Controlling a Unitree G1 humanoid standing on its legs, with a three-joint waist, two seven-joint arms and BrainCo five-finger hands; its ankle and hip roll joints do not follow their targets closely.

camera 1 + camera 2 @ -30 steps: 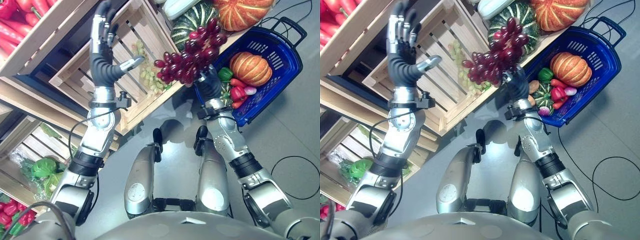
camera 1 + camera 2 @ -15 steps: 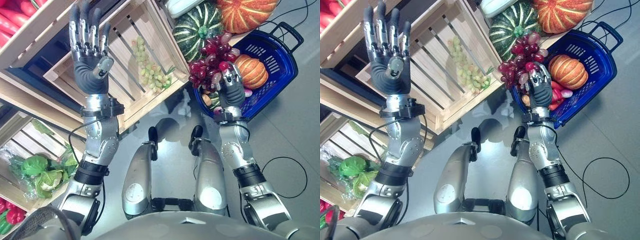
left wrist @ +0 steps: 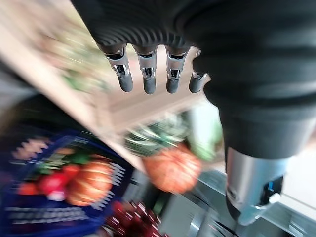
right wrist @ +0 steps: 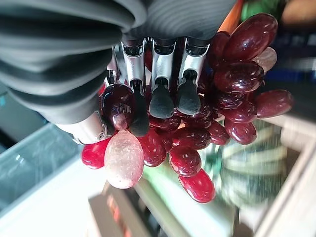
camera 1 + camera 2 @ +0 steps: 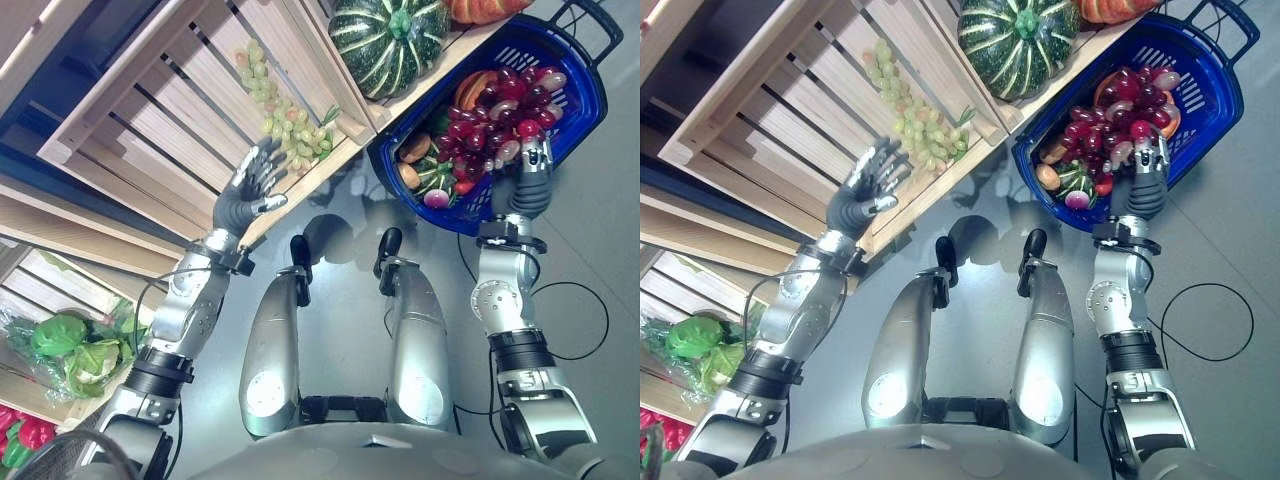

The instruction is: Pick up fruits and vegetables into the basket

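One bunch: red grapes [image 5: 497, 104], over the blue basket [image 5: 580, 115].
Right hand [image 5: 527, 176]: fingers curled round the bunch.
Left hand [image 5: 247, 190]: spread, idle.
Handling: soft, floppy; support it underneath, don't squeeze.

My left hand [image 3: 207, 69] has its fingers [image 3: 146, 74] straight, holding nothing. Past them I see a blurred wooden crate edge [image 3: 94, 108], an orange pumpkin [image 3: 173, 170], a blue basket [image 3: 54, 197].
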